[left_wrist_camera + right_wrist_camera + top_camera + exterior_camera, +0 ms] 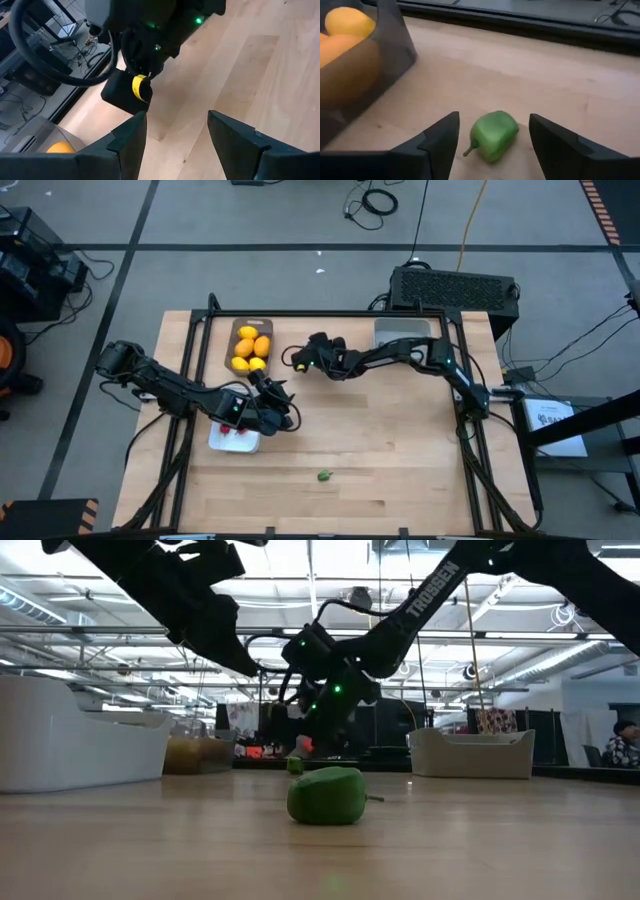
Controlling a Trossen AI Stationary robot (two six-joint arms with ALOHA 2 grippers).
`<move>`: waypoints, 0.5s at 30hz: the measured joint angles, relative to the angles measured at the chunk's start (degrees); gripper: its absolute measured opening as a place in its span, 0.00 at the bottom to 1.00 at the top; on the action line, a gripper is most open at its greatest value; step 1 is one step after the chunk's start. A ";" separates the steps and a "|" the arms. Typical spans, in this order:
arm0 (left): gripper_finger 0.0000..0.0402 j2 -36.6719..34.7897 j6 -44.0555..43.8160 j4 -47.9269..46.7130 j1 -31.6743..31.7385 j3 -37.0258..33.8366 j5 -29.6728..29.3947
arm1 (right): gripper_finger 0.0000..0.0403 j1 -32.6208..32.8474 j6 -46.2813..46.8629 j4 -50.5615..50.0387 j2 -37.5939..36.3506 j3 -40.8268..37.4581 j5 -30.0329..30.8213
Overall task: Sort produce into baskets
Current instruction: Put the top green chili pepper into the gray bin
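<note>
- Lemons [250, 346]: lying in the grey-brown tray [233, 332] near the table's far edge. Sorted.
- Red berries [236, 432]: in the white tray [246, 446] toward the table's left side, under the left arm.
- Right claw [492, 131]: fingers apart, lowered astride a green piece [493, 134] beside the lemon tray; not yet clamped.
- Left claw [175, 132]: fingers apart, holding nothing.
- Second green piece [324, 475]: loose near the table's front edge.
- Pale grey bin [402, 332]: far edge; greens apparently outstanding.
</note>
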 joint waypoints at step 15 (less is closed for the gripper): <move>0.54 0.00 1.44 1.54 -0.26 0.02 1.91 | 0.53 0.85 3.53 5.68 5.79 0.24 1.31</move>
